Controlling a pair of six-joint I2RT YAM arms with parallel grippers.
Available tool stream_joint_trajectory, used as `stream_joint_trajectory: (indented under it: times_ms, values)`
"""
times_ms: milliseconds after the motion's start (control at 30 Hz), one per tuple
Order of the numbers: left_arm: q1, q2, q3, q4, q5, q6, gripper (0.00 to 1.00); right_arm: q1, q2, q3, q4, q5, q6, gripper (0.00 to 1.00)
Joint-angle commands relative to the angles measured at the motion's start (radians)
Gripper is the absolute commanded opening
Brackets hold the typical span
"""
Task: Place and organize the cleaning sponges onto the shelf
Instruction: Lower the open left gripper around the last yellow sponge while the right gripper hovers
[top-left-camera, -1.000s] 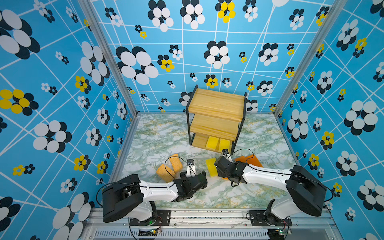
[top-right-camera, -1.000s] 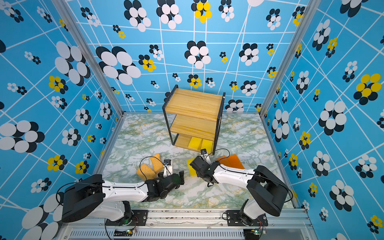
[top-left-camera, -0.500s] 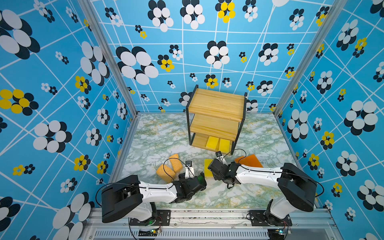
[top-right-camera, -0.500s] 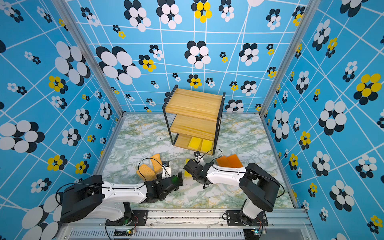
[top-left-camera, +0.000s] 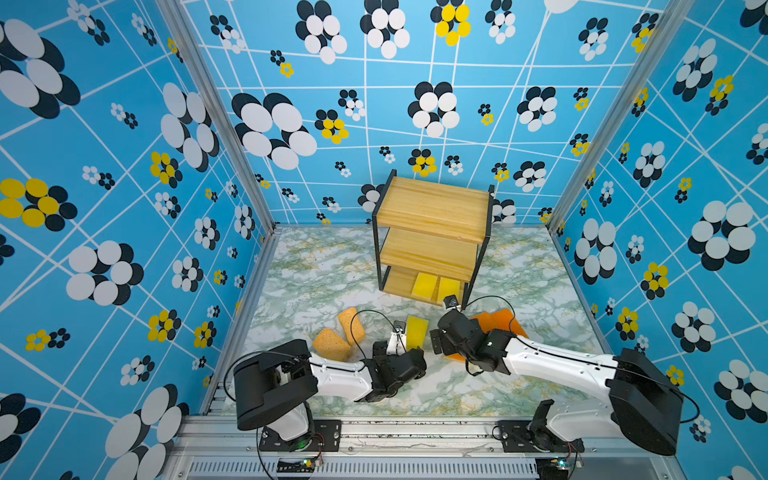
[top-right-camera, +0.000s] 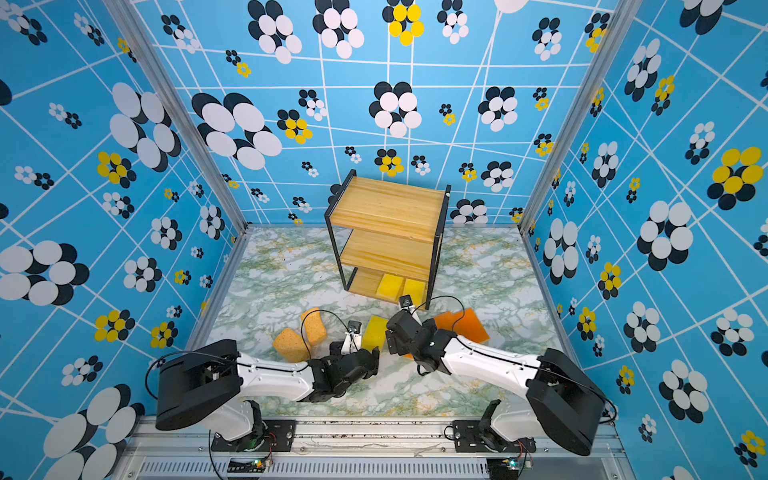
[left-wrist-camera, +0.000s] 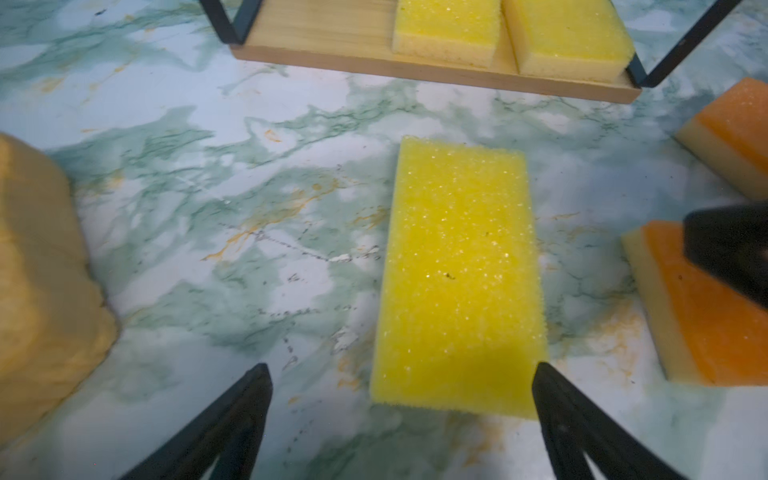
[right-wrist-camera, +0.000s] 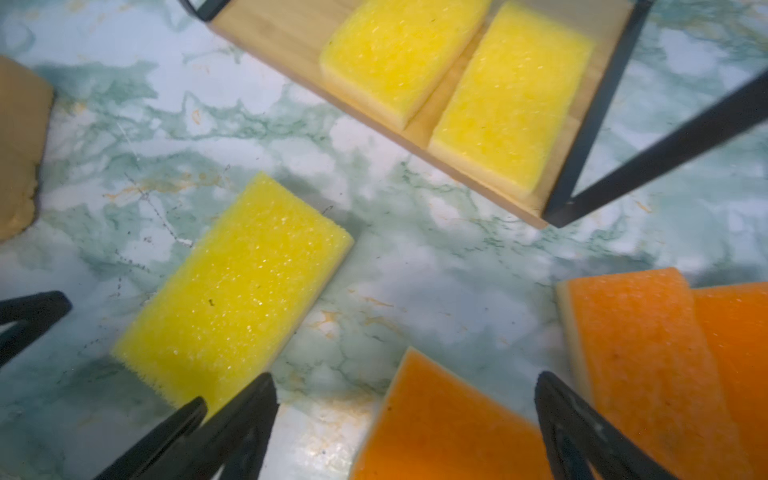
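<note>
**Both grippers hanging wide open over the loose sponges**

So the shelf (top-left-camera: 432, 208) is standing near the back edge of the marbled surface (top-left-camera: 316, 270), a bit right of the middle. Two yellow sponges (left-wrist-camera: 446, 29) are lying side by side on its bottom board, toward the right end, with a thin gap between them.

A third yellow sponge (top-left-camera: 417, 332) is lying flat out on the surface in front of the shelf, roughly mid-width. The left gripper (left-wrist-camera: 400, 368) is sitting low at that sponge's near end with its jaws spread wide. One finger is right at a corner of the sponge and the other is well off to the side, so it's gripping nothing.

Two tan sponges (top-left-camera: 330, 344) are sitting just beside each other toward the front left. Three orange sponges (right-wrist-camera: 636, 353) are lying toward the right edge, in front of the shelf's right leg, and two of them are overlapping in the right wrist view. The right gripper (right-wrist-camera: 403, 377) is hovering over the nearest orange one, jaws wide apart too and holding nothing.
</note>
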Motion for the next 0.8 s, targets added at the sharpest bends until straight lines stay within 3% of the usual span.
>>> stream_joint_trajectory:
  times_ms: [0,200,667,767]
  values:
    - [-0.003,0.022,0.000,0.115,0.052,0.135,0.99,-0.041,-0.107,-0.056,-0.020,-0.005,-0.012,0.99]
    - [-0.009,0.087,0.040,0.100,0.069,0.136,0.99,-0.080,-0.214,-0.117,-0.037,-0.006,-0.007,0.99]
    - [-0.026,0.111,0.088,0.042,0.036,0.152,1.00,-0.086,-0.191,-0.120,-0.032,-0.021,-0.001,0.99]
    - [-0.025,0.131,0.086,0.057,0.047,0.149,0.95,-0.087,-0.196,-0.126,-0.034,-0.020,0.004,0.99]
